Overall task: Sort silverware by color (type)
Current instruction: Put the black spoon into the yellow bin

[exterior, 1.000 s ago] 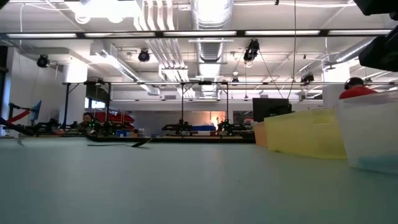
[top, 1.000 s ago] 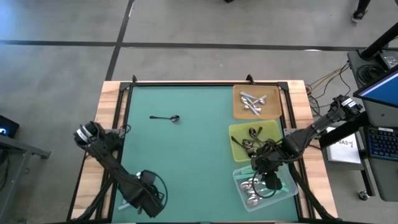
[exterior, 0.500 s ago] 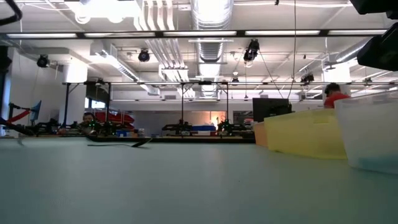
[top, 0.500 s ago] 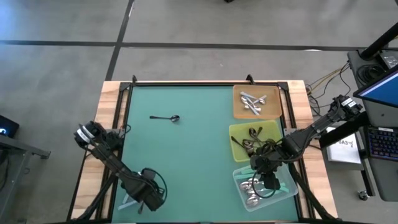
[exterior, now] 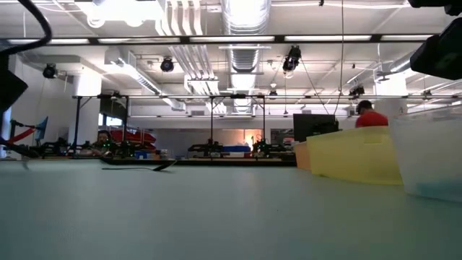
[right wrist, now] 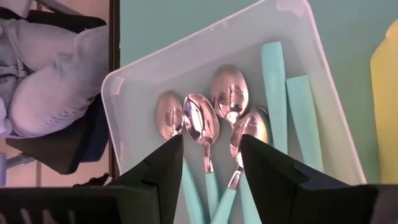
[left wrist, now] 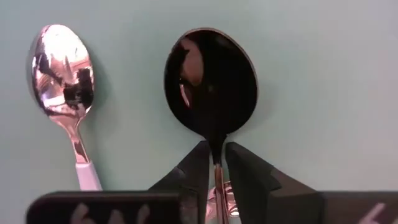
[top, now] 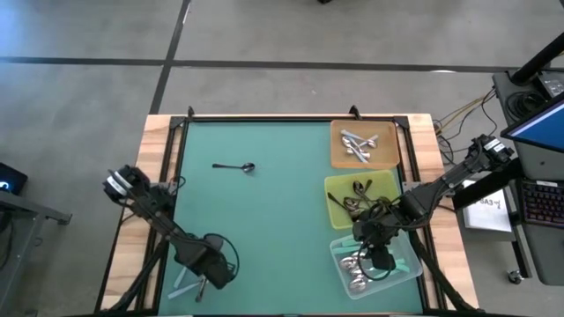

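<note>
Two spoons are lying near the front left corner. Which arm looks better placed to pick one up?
The left. Its left gripper is already down there, fingers pinching the black spoon by its neck, the white-handled spoon alongside. The right gripper hangs open over the clear tray, across the table.

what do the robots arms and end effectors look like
Both arms are dark, jointed and slim, with black cables looping by the wrists. The left end effector has two black wedge-shaped fingers narrowing to tips; the right end effector has matching broad black fingers. Some markings are visible.
</note>
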Robot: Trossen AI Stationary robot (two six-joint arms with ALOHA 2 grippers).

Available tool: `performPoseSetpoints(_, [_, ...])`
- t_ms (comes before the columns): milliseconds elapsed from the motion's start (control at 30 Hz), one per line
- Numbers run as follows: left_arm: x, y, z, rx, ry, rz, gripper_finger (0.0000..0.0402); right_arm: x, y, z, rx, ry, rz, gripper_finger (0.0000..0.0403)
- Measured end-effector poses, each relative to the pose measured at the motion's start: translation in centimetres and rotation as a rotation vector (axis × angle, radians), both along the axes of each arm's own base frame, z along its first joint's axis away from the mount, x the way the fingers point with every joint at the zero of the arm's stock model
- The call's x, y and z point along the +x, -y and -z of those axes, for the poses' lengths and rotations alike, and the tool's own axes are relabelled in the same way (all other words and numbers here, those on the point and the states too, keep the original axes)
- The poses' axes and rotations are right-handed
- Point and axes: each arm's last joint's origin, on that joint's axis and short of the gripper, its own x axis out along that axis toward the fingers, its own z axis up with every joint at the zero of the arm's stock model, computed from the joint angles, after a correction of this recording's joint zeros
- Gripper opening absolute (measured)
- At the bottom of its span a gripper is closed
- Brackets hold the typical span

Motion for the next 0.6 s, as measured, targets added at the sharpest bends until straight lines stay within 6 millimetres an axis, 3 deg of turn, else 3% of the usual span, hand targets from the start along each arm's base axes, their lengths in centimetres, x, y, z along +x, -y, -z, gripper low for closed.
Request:
performPoseSetpoints(133, [0.7, -1.0, 0.1, -0.004, -0.009, 0.035, 0.0009, 0.0, 0.0, 0.0, 0.000, 0.001, 0.000, 0.0153])
performPoseSetpoints(367, [1.2, -1.9, 0.1, 0.030, 0.002, 0.056, 0.0003, 0.0, 0.0, 0.0, 0.002, 0.004, 0.000, 0.0153])
performPoseSetpoints(500, [1.4, -2.4, -0.1, 0.142, 0.075, 0.053, 0.0003, 0.0, 0.0, 0.0, 0.002, 0.004, 0.000, 0.0153])
performPoseSetpoints(600, [2.0, -2.9, -0.4, 0.338, 0.202, 0.062, 0.0002, 0.0, 0.0, 0.0, 0.002, 0.004, 0.000, 0.0153])
